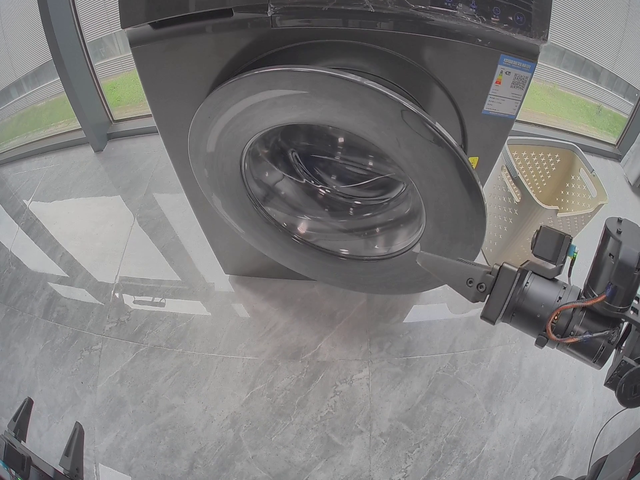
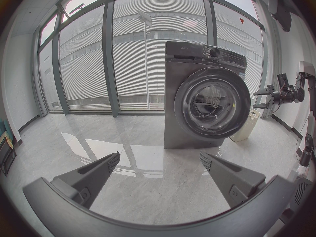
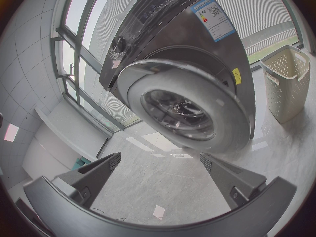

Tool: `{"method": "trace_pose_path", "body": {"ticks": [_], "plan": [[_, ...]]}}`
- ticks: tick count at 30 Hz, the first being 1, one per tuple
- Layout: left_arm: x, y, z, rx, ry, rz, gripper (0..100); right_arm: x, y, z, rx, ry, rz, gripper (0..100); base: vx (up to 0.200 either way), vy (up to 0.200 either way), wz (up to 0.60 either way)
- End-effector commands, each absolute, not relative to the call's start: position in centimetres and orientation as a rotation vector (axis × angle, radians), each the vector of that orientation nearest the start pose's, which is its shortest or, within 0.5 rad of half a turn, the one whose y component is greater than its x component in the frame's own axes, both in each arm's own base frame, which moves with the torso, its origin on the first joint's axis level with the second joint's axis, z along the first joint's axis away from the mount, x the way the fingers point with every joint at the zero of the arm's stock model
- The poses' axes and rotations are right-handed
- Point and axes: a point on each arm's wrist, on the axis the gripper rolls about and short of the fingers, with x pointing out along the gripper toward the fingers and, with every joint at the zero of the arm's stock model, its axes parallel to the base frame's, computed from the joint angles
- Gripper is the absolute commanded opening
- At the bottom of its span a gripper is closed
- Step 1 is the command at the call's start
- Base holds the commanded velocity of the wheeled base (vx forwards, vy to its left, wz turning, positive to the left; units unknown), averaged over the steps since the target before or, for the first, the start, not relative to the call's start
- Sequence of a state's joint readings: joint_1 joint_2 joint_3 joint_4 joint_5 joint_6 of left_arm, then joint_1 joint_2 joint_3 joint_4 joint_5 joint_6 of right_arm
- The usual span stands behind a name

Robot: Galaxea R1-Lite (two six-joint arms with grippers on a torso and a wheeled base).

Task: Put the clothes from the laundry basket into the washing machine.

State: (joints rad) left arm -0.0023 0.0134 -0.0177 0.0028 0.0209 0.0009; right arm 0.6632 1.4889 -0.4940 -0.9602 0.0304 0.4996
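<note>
Ahead of the spread right claw [image 3: 159, 156] hangs the washing machine door [image 3: 184, 112]

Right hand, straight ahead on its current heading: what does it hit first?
Most likely the washing machine door, near its lower rim: the open right hand aims right at it. Depth is unclear, so it might slip just under the rim toward the floor.
</note>
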Motion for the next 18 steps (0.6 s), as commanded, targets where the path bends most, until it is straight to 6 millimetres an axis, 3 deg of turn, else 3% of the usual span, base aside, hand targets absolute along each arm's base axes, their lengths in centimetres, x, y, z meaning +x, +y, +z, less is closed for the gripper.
{"method": "trace_pose_path", "body": {"ticks": [1, 18], "plan": [[-2.3, 0.1, 7.5, 0.000, 0.005, 0.018, 100, 19.1, 14.5, 19.3, 0.472, 0.191, 0.658, 100, 0.200, 0.000, 0.00], [-2.3, 0.1, 7.5, 0.003, 0.005, 0.020, 100, 20.8, 13.0, 21.1, 0.489, 0.105, 0.591, 100, 0.200, 0.000, 0.00]]}}
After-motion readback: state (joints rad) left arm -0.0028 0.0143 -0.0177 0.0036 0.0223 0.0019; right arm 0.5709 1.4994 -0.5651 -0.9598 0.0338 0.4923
